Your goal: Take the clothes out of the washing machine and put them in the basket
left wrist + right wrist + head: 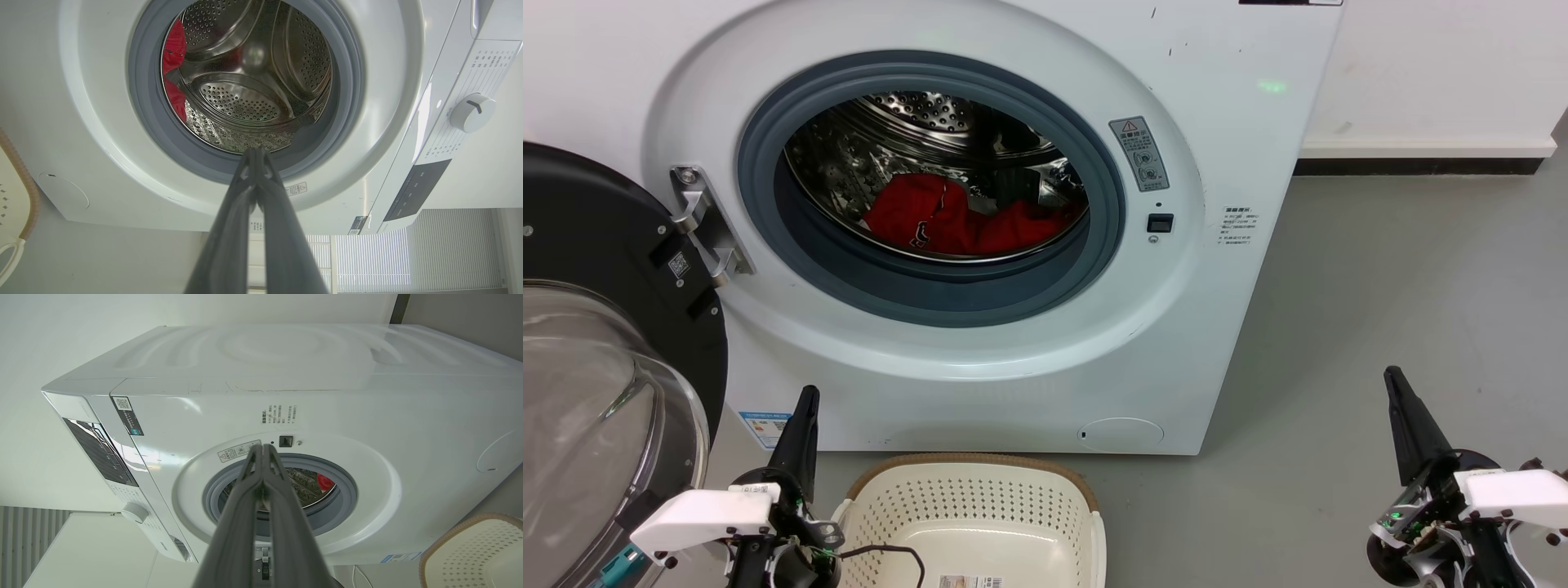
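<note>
Door (613, 245) swung open, far left. Left end effector (806, 404) closed, empty, beside basket (980, 498) on floor (1380, 286) before washing machine (1217, 163). Red clothes (947, 220) lie in drum (915, 106). Right end effector (1395, 388) closed, empty, well right.

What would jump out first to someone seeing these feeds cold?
The bright red clothes in the shiny drum of the washing machine, mid-frame in the head view, grab the eye first. Its black-framed door hangs open at the left, and the cream basket waits on the floor in front, no clothes in the part shown. The left pincer and right pincer sit shut at the lower corners.
</note>
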You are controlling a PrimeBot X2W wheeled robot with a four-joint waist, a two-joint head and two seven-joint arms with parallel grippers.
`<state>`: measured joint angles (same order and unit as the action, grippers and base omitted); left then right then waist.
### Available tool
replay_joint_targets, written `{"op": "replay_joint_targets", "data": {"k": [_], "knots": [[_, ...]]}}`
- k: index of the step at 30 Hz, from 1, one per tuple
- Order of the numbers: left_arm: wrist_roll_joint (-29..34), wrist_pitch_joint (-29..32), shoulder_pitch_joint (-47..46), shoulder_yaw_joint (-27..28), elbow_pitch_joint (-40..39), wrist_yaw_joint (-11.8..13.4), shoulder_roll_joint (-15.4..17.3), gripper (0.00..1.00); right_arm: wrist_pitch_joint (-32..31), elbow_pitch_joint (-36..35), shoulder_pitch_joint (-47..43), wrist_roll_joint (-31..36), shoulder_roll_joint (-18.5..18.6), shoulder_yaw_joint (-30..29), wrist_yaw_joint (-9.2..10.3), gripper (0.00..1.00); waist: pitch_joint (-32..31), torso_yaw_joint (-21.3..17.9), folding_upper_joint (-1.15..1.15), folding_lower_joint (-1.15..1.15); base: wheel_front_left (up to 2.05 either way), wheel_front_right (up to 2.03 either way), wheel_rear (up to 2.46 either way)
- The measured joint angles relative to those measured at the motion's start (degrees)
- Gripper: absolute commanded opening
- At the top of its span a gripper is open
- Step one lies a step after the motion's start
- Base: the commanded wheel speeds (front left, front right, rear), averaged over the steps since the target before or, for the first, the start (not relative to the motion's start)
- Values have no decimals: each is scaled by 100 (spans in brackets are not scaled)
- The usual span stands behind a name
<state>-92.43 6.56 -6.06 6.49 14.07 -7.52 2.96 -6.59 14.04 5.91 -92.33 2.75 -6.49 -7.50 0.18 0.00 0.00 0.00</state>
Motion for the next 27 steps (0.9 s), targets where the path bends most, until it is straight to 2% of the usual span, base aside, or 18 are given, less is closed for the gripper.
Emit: {"op": "replay_joint_targets", "data": {"k": [27], "knots": [[0,0,0,0,0,0,0,0,0,0,0,0,0,0,0,0,0,0,0,0,0,0,0]]}}
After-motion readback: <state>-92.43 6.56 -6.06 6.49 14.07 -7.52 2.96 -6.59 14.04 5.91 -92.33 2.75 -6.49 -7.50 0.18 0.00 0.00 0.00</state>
